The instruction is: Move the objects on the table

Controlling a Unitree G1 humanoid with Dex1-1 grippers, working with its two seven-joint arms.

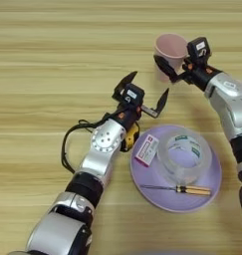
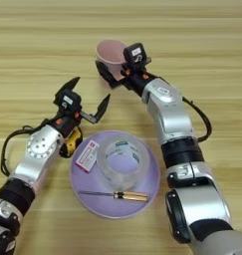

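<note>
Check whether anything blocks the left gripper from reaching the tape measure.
Mostly the left arm itself: the tape measure lies under the wrist, behind the open left gripper, whose fingertips point away from it toward the far side of the table. The purple plate lies close beside it. Nothing else visible intervenes.

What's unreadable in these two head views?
- Tape measure: mostly hidden under the left arm in both views; only a yellow-and-black sliver shows.
- Print on the small card and the tape roll label: too small.
- Right gripper at the pink cup: its far finger is hidden, so the grip is unclear.
</note>
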